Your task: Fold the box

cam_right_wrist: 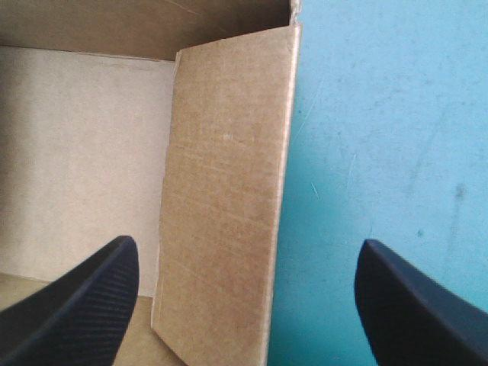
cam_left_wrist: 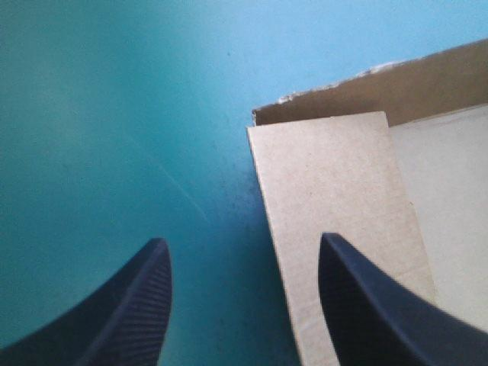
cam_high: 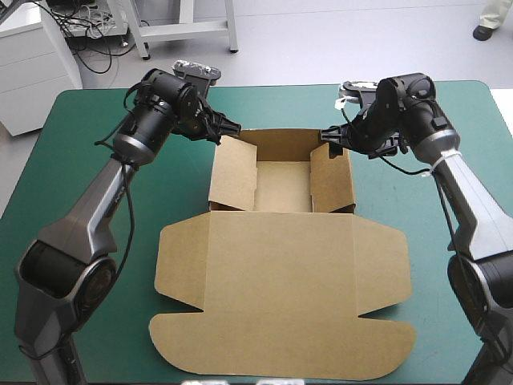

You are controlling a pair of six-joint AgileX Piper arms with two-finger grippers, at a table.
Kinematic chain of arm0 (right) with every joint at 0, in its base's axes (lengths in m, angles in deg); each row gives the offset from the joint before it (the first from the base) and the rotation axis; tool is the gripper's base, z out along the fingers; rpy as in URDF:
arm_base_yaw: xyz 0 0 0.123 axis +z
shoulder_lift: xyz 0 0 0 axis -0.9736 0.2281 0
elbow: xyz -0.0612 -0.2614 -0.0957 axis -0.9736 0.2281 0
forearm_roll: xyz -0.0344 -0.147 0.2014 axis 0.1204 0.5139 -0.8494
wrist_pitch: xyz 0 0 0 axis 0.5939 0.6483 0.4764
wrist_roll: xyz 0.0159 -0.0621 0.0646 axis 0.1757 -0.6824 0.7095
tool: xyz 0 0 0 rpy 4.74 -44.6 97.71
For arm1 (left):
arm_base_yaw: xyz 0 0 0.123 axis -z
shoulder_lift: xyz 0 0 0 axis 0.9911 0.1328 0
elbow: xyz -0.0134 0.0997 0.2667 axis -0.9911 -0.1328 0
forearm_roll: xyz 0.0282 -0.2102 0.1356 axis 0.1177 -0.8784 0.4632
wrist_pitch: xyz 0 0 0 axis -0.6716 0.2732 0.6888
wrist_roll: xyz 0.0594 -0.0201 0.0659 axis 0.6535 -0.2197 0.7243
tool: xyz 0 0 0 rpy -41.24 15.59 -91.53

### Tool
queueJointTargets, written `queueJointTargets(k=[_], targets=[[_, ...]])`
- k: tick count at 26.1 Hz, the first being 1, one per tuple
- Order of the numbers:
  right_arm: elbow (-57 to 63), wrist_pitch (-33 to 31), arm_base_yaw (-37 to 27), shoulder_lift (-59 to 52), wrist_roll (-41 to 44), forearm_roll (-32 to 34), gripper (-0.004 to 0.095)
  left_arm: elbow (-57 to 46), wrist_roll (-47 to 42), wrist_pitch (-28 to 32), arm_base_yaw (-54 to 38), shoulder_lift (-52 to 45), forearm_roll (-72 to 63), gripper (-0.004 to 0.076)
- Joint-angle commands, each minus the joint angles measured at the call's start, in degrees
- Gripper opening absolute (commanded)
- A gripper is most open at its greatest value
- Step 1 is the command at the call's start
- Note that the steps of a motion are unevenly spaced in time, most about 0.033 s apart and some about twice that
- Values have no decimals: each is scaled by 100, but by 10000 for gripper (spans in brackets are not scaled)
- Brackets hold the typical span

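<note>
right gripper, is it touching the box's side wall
Apart. The right wrist view shows the right gripper open astride the box wall, with gaps on both sides.

A pale grey floor (cam_high: 337,48) lies beyond the table (cam_high: 72,160) with its teal-green cover. At the far left stands a white drawer cabinet (cam_high: 28,68). Beside it, dark cables (cam_high: 94,32) trail by a white metal frame (cam_high: 184,30). The light is even.

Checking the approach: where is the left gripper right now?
In the high view, the left gripper is at the far left corner of the box, open, one finger outside over the teal-green cover and one over the raised left wall.
</note>
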Motion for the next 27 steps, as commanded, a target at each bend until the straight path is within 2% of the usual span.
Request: queueJointTargets(k=[1, 2, 3, 4, 5, 6, 7, 13, 23, 27], targets=[[-186, -56, -55, -507, -9, -232, 723, 204, 47, -304, 23, -922, 127, 363], [-186, -56, -55, -558, -9, -244, 723, 204, 55, -304, 23, -1073, 127, 332], [-186, -56, -55, -603, -9, -261, 723, 204, 84, -304, 23, -1358, 65, 241], [-186, -56, -55, -618, -34, -261, 723, 193, 200, -304, 23, -1527, -2, 183], [-186, -56, -55, -618, -97, -261, 723, 57, 499, -313, 23, -1886, -103, 61], [-186, -56, -55, -618, -110, -261, 723, -67, 595, -313, 23, -2115, -180, -11], [-186, -56, -55, -606, -122, -224, 723, -343, 673, -313, 23, -2589, -268, -27], [-175, -56, -66, -492, -98, 43, 723, -1659, 673, -302, 23, -3877, -258, -32], [1, -56, -66, -128, -118, 51, 723, -4235, 554, -289, 23, -5667, -280, -32], [288, -2, -66, 69, -124, 51, 722, -5051, 325, -19, 23, -6279, -270, -32]])
